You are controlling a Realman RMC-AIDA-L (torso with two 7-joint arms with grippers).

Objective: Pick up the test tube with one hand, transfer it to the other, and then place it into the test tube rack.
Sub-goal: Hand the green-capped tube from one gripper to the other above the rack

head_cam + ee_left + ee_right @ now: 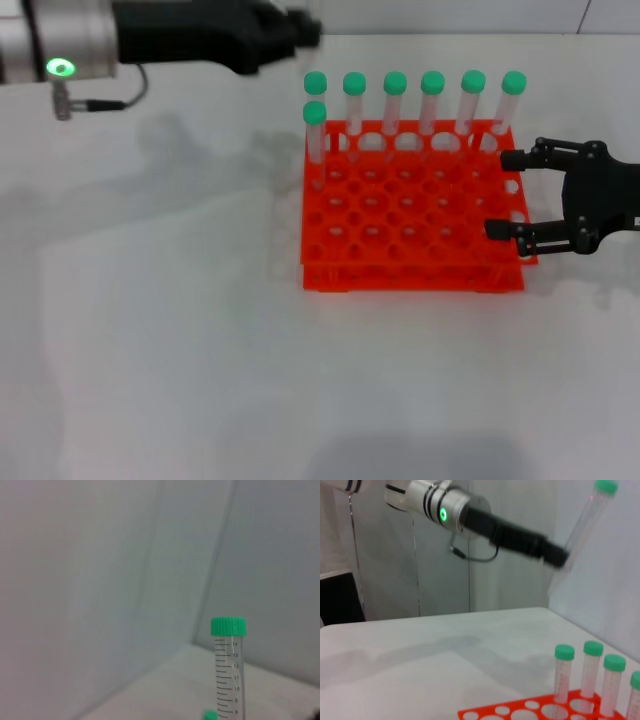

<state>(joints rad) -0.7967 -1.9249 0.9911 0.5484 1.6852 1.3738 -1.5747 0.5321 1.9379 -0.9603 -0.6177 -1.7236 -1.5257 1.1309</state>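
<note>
My left gripper (pixel 292 30), on the arm with the green ring, is raised behind the rack's back left corner. In the right wrist view the left gripper (pixel 558 560) is shut on the lower end of the test tube (pixel 585 525), which tilts upward with its green cap on top. The tube also shows in the left wrist view (pixel 228 670); it does not show in the head view. The orange-red rack (pixel 410 225) stands mid-table. My right gripper (pixel 505 195) is open and empty, low at the rack's right edge, with its fingers over the rim.
Several other green-capped tubes stand in the rack: a back row (pixel 432 105) and one (pixel 315 130) in the second row at the far left. They also show in the right wrist view (pixel 592 675). A white wall rises behind the table.
</note>
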